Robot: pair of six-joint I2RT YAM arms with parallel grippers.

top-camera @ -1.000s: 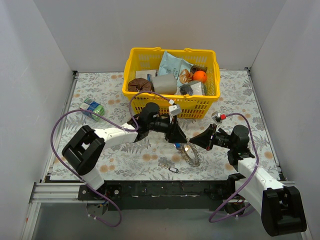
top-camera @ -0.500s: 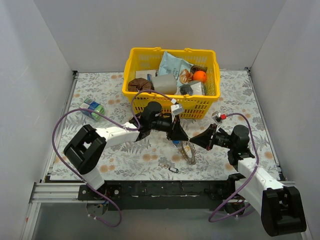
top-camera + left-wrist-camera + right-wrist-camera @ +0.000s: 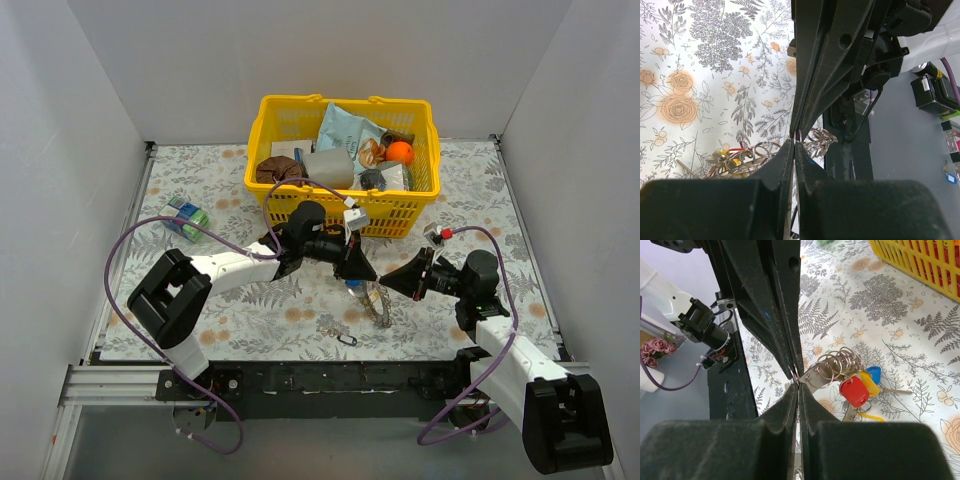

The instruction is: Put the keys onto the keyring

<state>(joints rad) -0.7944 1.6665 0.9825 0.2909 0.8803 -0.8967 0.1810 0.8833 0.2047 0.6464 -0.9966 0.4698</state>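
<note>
The keyring point(image 3: 376, 302) is a silvery fringed ring with several small split rings, held just above the table between both grippers. My left gripper point(image 3: 362, 277) is shut on its edge from the left. My right gripper point(image 3: 384, 285) is shut on the same edge from the right, fingertip to fingertip with the left. In the right wrist view my right gripper point(image 3: 798, 385) pinches the keyring point(image 3: 826, 371), and red point(image 3: 855, 391), yellow point(image 3: 869, 384) and blue point(image 3: 873, 374) keys hang from its small rings. In the left wrist view my left gripper point(image 3: 794, 144) pinches the keyring point(image 3: 821, 136).
A small loose key piece with a ring point(image 3: 338, 330) lies on the floral tablecloth near the front edge. A yellow basket point(image 3: 268, 193) full of items stands behind the grippers. A green and blue object point(image 3: 188, 217) lies at the left.
The left gripper and the keyring have barely moved; the ring hangs between the grippers about as before. The right arm has barely moved.
</note>
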